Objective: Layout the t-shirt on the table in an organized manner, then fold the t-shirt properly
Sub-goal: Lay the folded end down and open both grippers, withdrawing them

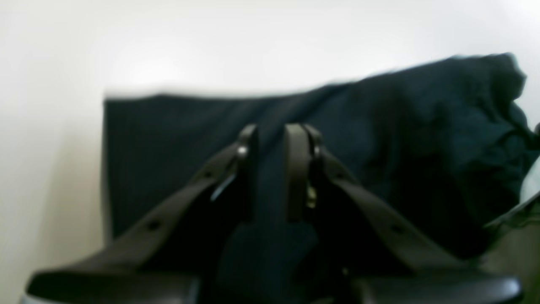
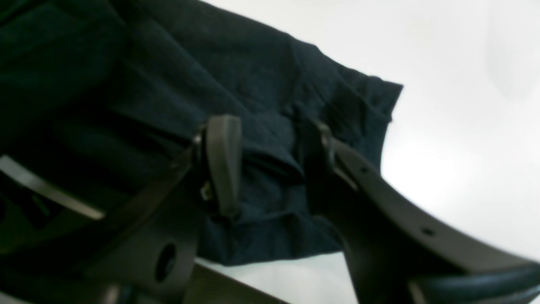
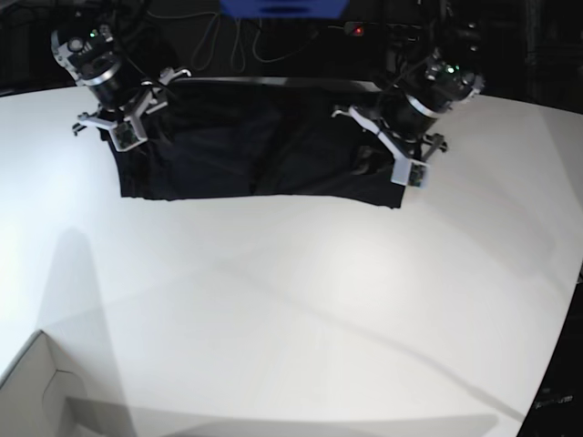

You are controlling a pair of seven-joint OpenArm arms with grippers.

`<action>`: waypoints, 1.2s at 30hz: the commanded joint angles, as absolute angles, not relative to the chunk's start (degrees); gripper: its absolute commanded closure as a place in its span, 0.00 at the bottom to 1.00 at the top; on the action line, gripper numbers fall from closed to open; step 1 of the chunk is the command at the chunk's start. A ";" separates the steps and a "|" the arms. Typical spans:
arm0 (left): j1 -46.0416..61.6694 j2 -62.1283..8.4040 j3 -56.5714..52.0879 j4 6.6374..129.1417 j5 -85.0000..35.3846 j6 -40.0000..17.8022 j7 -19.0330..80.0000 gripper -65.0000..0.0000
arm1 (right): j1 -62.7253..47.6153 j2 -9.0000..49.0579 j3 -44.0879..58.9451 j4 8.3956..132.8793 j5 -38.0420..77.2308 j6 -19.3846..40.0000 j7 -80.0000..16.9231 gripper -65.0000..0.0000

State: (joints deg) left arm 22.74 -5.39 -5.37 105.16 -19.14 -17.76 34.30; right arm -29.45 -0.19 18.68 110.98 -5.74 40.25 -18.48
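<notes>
The black t-shirt (image 3: 255, 155) lies spread as a wide band at the far side of the white table (image 3: 291, 300), between my two arms. Its right part is smooth (image 1: 443, 139); its left edge there is straight. My left gripper (image 1: 274, 169) is at the shirt's right end (image 3: 404, 175), fingers close together with nothing pinched between them. My right gripper (image 2: 272, 164) is over the shirt's left corner (image 3: 125, 137). Its fingers (image 2: 223, 164) stand well apart, with a loose ridge of fabric (image 2: 270, 158) lying between them.
A white box corner (image 3: 36, 391) sits at the near left of the table. A blue object (image 3: 282, 7) and cables lie in the dark area behind the far edge. The table's curved edge (image 3: 560, 346) runs down the right side.
</notes>
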 commanded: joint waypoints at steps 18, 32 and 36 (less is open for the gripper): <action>15.43 -6.37 -13.41 91.91 -22.64 -17.89 32.92 0.84 | -28.26 -6.90 -12.62 114.15 -5.14 40.00 -17.19 0.62; 15.34 -6.37 -13.41 91.65 -22.73 -17.89 32.84 0.84 | -23.69 -5.14 -14.11 98.59 -5.14 33.63 -17.19 0.63; 15.25 -6.37 -13.41 91.65 -22.73 -17.89 32.84 0.84 | -26.42 -1.36 -10.07 100.79 -4.88 29.76 -16.75 0.63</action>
State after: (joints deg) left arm 15.51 -6.02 -13.30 90.85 -22.17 -17.56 33.95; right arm -26.37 -0.91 -9.82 99.79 -5.56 30.09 -17.82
